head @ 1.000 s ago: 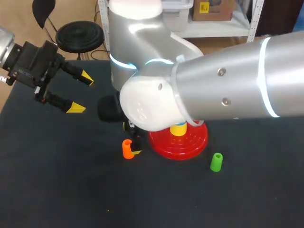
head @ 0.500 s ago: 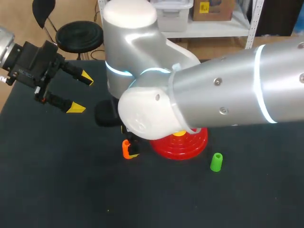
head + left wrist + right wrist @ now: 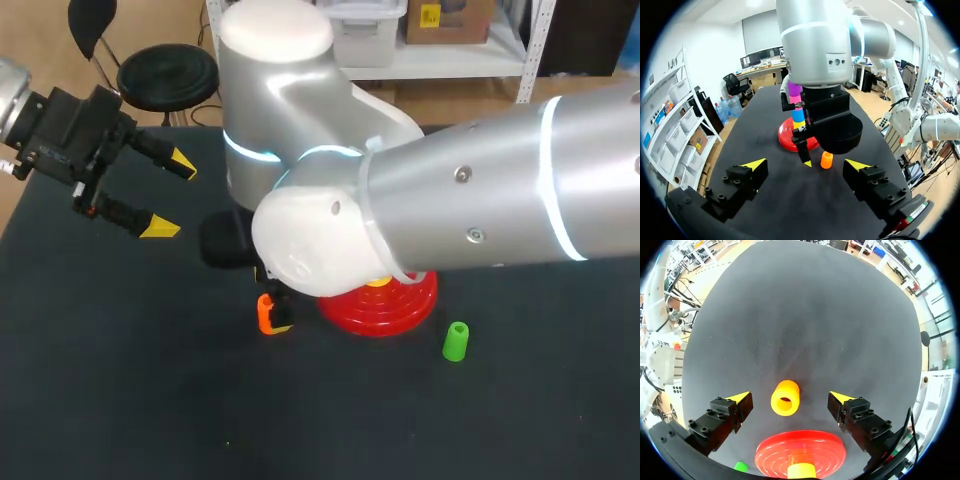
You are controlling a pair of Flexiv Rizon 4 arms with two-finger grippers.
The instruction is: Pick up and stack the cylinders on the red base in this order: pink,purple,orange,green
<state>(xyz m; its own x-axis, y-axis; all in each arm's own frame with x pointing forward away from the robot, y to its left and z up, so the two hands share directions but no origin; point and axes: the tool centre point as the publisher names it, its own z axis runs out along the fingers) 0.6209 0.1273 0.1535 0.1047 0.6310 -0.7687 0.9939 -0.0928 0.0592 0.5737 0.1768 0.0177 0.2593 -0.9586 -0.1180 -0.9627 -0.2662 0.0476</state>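
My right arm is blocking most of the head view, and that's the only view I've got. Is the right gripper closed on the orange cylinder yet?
Observer: No. The right wrist view shows the right gripper open, with the orange cylinder between its fingers and clear of both.
Operator: What's on the red base so far?
Observer: In the left wrist view, the stack on the red base is topped by a purple cylinder, with a blue piece and a yellow piece lower down.
Operator: Is the orange one standing up?
Observer: Yes, it is upright on the table, beside the base and apart from it.
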